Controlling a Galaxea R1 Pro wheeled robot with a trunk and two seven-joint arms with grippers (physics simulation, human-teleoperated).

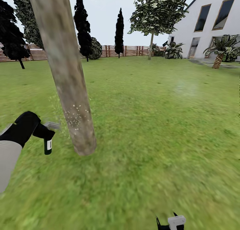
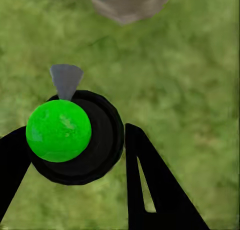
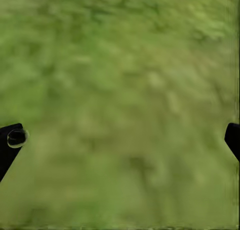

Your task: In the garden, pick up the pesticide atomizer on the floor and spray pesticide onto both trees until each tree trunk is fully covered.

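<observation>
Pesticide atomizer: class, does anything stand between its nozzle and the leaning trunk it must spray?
Nothing visible does. The left gripper holds the pesticide atomizer beside the tree trunk, with open grass below the gap.

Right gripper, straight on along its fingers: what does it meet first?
Probably only the grass. The right gripper has its fingers spread wide over bare lawn, with nothing between them; how far off the ground lies is unclear.

A brown slatted fence (image 1: 133, 50) closes the far edge under a pale, hazy sky. A white house (image 1: 213, 23) with dark windows stands right, a small palm (image 1: 220, 51) before it.
</observation>
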